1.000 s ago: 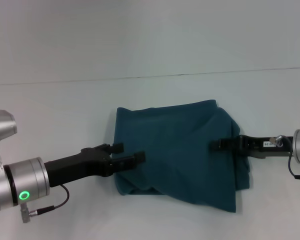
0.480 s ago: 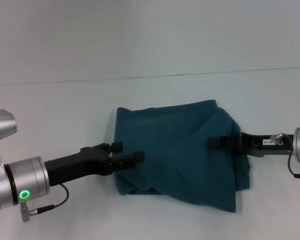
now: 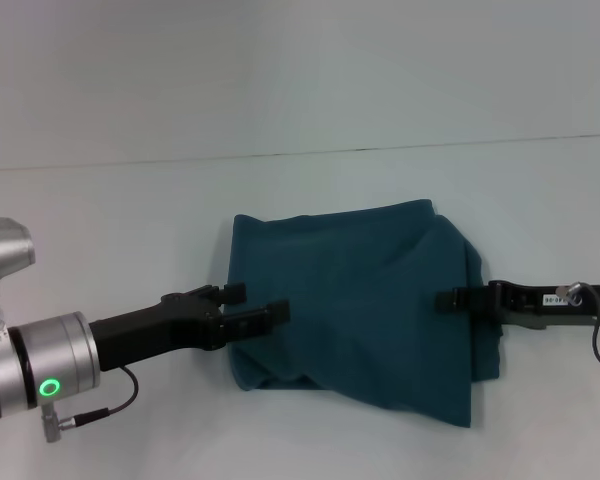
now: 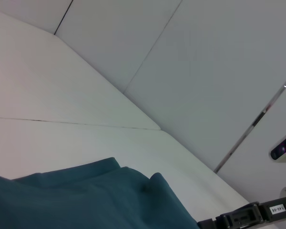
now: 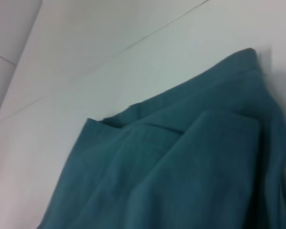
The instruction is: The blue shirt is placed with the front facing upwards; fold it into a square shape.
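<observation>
Worktop [image 3: 130,220]: white, against a pale panelled wall.
Blue shirt [image 3: 360,310]: folded, rumpled.
Left gripper [image 3: 258,306]: spread apart at shirt's edge.
Right gripper [image 3: 448,299]: over the shirt; opening unclear.

blue shirt [image 3: 365,300]: matt soft cloth | table [image 3: 130,230]: smooth matt white

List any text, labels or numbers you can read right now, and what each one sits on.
None can be read.
White sticker on the right gripper arm: dark characters, too small to make out in the head and left wrist views.
Blue shirt: folded, no lettering showing.
Left gripper: no markings visible.
</observation>
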